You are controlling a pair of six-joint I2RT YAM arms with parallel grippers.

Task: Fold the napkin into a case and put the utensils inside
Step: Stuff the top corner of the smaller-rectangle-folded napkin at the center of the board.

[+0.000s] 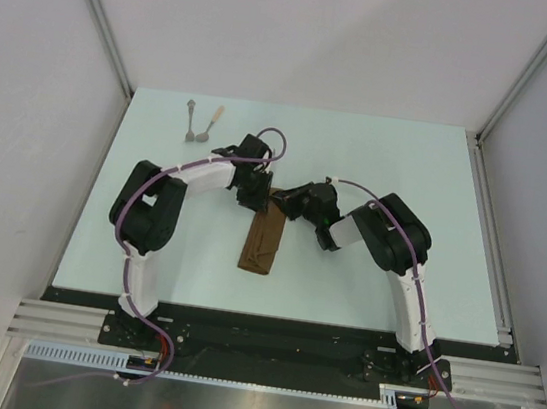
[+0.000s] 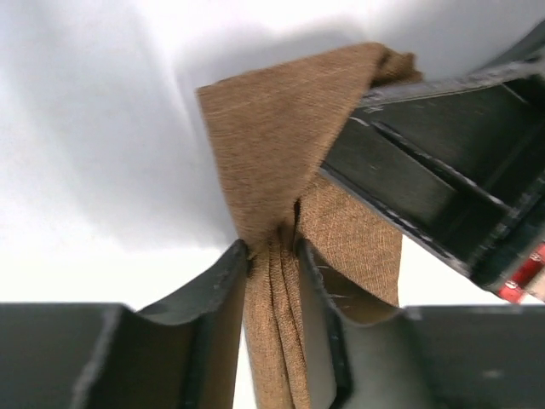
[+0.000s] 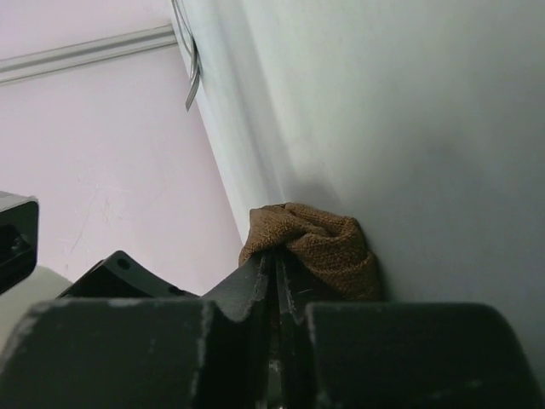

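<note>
The napkin, folded into a narrow strip at the table's centre, has its 12 o'clock end pinched tight by the left gripper from 11 o'clock and the right gripper from 2 o'clock, while the utensils lie well apart toward 11 o'clock.
</note>
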